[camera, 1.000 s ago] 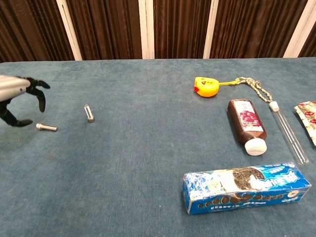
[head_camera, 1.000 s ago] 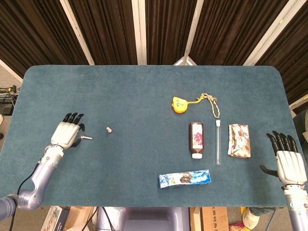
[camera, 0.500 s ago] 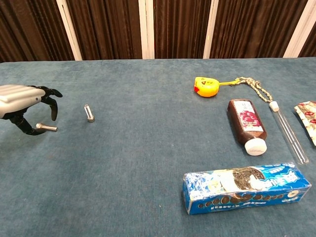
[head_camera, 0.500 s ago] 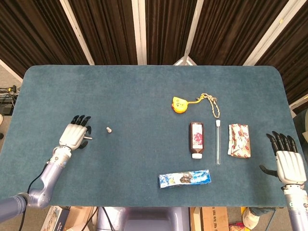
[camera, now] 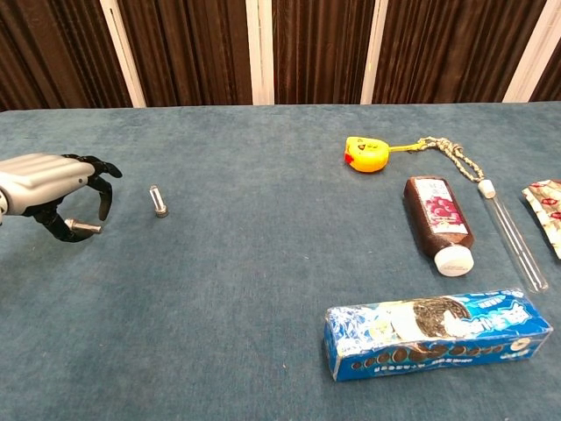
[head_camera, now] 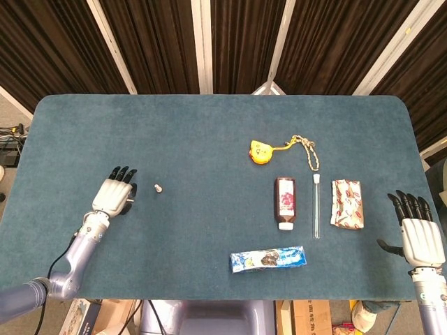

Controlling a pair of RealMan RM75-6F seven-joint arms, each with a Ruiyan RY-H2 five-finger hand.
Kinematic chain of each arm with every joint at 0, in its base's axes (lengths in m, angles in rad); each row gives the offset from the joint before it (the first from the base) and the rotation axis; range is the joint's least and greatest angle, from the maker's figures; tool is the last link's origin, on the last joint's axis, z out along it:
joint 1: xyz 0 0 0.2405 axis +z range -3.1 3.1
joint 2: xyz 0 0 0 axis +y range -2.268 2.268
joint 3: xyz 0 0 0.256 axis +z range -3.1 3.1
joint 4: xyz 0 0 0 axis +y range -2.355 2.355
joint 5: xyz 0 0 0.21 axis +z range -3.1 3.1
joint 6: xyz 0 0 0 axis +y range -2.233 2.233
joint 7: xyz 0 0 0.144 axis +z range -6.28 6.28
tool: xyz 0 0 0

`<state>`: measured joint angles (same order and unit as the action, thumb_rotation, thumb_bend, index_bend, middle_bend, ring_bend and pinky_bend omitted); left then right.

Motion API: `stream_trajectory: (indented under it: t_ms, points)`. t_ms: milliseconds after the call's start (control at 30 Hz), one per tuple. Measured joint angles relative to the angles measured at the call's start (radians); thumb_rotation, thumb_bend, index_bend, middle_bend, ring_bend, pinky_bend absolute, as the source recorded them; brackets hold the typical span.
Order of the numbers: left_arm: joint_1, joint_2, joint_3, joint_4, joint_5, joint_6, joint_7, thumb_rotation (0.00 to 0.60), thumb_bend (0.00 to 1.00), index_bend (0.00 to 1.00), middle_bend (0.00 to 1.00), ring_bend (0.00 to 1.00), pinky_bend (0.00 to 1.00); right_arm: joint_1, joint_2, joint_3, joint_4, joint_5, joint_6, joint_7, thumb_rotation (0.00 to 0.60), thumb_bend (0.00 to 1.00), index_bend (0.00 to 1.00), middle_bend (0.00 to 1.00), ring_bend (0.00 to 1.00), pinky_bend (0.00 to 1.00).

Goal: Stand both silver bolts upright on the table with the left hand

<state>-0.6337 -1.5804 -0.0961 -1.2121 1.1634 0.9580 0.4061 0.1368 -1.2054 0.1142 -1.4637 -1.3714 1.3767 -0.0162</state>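
On the blue table (head_camera: 209, 125), near its left edge, the left hand (head_camera: 114, 197) hangs palm down over one bolt (camera: 81, 227). That bolt lies on its side on the cloth; in the chest view the dark fingers (camera: 103, 189) curl down around it, thumb on the near side, and the bolt shows between them. Whether the fingertips touch the bolt or only bracket it, I cannot tell, so the grip stays uncertain. From the head view this bolt is mostly hidden under the hand.

Just to the right of the hand, apart from it, the second bolt (camera: 159, 201) stands upright on the cloth; the head view shows it as a small silver dot (head_camera: 158, 188).

At the table's right edge, the right hand (head_camera: 418, 234) hovers with its fingers straight and spread, holding nothing. It shows in the head view only.

Right of centre lie a yellow toy (head_camera: 260, 151) with a knotted cord (head_camera: 304, 149), a brown bottle (head_camera: 285, 202) on its side with its white cap toward the near edge, a glass tube (head_camera: 316, 206) just beside the bottle, and a wrapper (head_camera: 346, 203) beyond the tube. Nearer the front edge lies a blue cookie pack (head_camera: 268, 259).
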Motion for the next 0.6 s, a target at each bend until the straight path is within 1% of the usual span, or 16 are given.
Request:
stream_trajectory:
  t_ms: [600]
  points:
    - [0.0, -0.023, 0.004, 0.035, -0.004, 0.0, 0.032, 0.6, 0.49, 0.54, 0.1, 0.0, 0.0, 0.001, -0.002, -0.001, 0.0, 0.003, -0.006, 0.002, 0.6, 0.11, 0.13, 0.09, 0.05, 0.0]
